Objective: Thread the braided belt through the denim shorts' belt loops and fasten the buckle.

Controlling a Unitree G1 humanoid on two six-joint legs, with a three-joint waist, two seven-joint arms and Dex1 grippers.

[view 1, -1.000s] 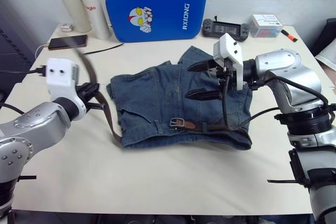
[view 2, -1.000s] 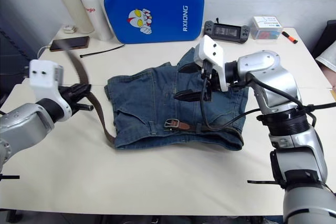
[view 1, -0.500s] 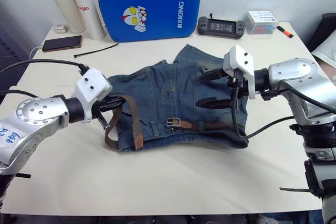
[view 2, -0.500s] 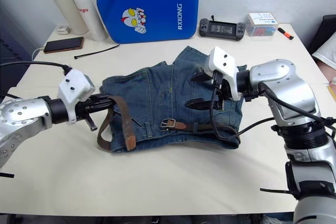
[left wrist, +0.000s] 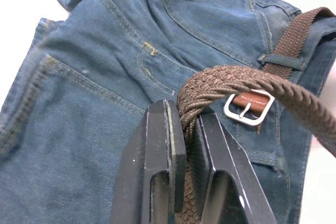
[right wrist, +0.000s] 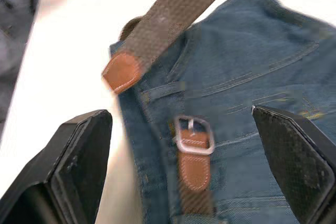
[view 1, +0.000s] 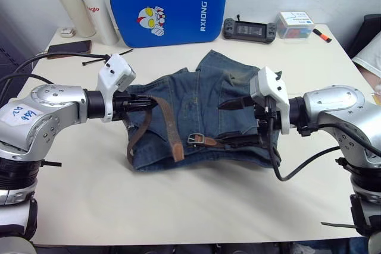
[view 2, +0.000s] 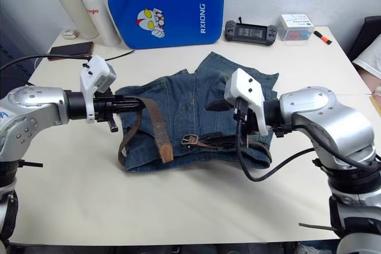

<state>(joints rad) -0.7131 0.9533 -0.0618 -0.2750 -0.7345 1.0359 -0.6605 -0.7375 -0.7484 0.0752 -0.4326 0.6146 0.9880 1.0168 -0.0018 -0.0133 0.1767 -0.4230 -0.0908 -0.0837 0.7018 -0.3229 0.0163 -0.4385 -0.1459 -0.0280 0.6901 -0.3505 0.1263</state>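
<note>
Cream counter [view 1: 196, 206], near edge bare. Denim shorts [view 1: 196, 96], faded blue, lying flat at mid-counter with the waistband toward the near side and the legs pointing away. Braided belt [view 1: 169, 126], dark brown: one run lies along the waistband, passing under a belt loop [left wrist: 278, 59], with the silver buckle [view 1: 196, 140] resting on the waistband near its middle and a tan leather tab just beside it; the free run rises from the shorts' left side, arches over the left pocket area and hangs down with its tan leather tip [view 2: 165, 157] in the air above the waistband. Left claw [left wrist: 185, 129], clenched on the braided belt at the top of that arch, the strap pinched between the two black fingers, held low over the shorts' left portion. Right claw [right wrist: 184, 145], fingers spread wide and grasping nothing, positioned over the shorts' right portion, the buckle lying below the gap between its fingers. Farther back, left to right: dark phone [view 1: 69, 47]; thin black cable tie [view 1: 107, 57]; two pale tall bottles [view 1: 83, 5], standing upright side by side; blue case [view 1: 166, 7] with a cartoon figure, standing on edge; black handheld game console [view 1: 249, 28]; small white box [view 1: 295, 25]; orange marker [view 1: 320, 35].
</note>
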